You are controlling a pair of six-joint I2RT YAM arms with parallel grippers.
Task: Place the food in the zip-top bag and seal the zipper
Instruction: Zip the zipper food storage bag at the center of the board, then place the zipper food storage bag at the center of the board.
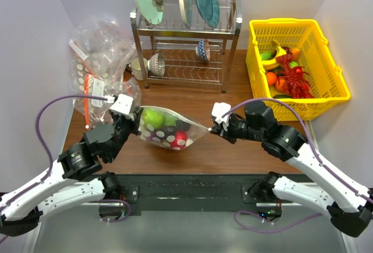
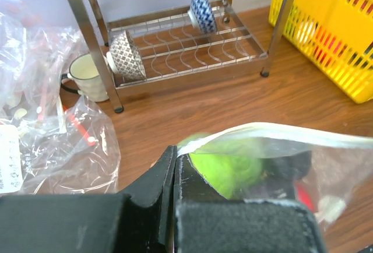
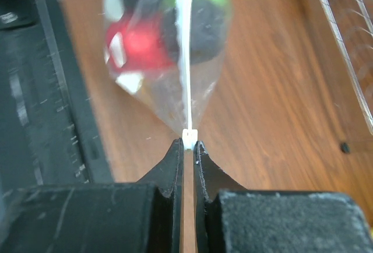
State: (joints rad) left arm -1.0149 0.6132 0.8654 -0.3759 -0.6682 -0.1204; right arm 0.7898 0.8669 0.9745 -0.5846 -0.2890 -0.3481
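Symmetrically, left gripper (image 1: pixel 137 113) and right gripper (image 1: pixel 212 127) each pinch one end of the zipper (image 3: pixel 187 60), held straight between them; the dotted bag (image 1: pixel 169 139) hangs beneath, holding green, red and dark food (image 1: pixel 152 117), over the surface (image 1: pixel 233 154) near the arms.

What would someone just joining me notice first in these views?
The dotted zip-top bag at the table's centre is stretched taut between the left gripper and right gripper. Each pinches one end of its mouth, and there is green and red toy food inside. Next comes the bright yellow basket at the right rear, holding more toy produce, then the steel dish rack at the back.
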